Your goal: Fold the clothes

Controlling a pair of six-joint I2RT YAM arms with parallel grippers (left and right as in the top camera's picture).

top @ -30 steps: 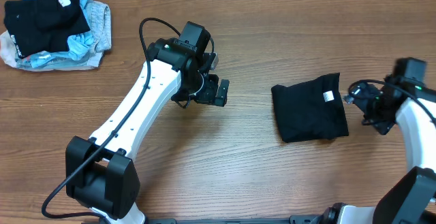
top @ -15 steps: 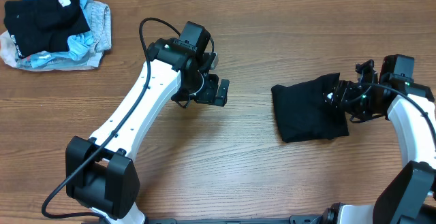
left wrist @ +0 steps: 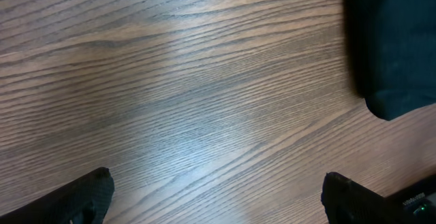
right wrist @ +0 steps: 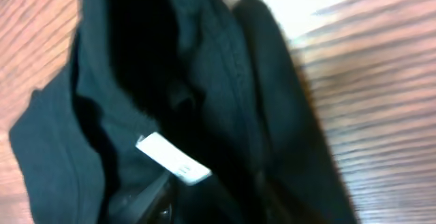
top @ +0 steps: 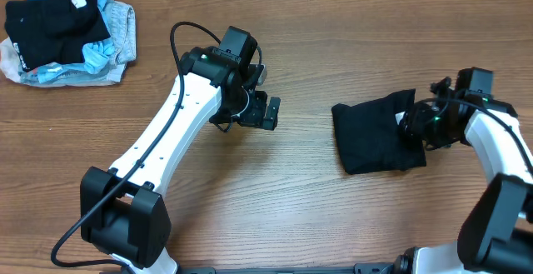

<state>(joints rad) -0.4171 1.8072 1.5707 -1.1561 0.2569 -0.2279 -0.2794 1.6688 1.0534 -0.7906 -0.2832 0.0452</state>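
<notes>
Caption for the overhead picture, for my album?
Right hand at the edge of the folded black garment; left hand hovers open above the table.

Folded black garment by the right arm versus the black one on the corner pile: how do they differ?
The folded black garment lies flat, a neat rectangle directly on the wooden table; the black garment on the pile is crumpled atop pale blue and grey clothes. The right gripper is at the folded one's edge; none is near the piled one. Both carry a small white label.
</notes>
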